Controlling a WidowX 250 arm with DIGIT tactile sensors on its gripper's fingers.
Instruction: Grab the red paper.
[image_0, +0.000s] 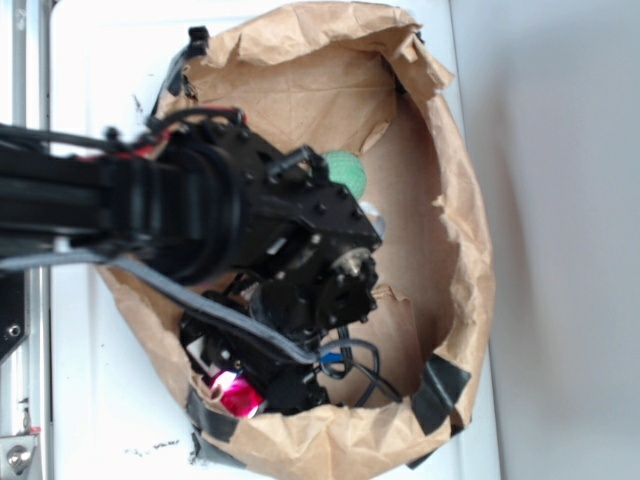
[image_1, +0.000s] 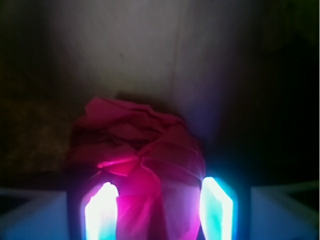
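Brown paper bag (image_0: 455, 200) around red paper (image_1: 145, 165)

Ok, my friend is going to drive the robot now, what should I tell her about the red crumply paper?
Gripper: open, its two glowing fingers on either side of the bright red crumpled paper wad, not yet closed on it.
Red paper: low in the wide brown paper bag, by its wall, partly hidden under the arm in the exterior view.
Green dimpled ball: also in the bag, away from the gripper.
Done: gripper lined up around the paper.
Left: close the fingers and lift.
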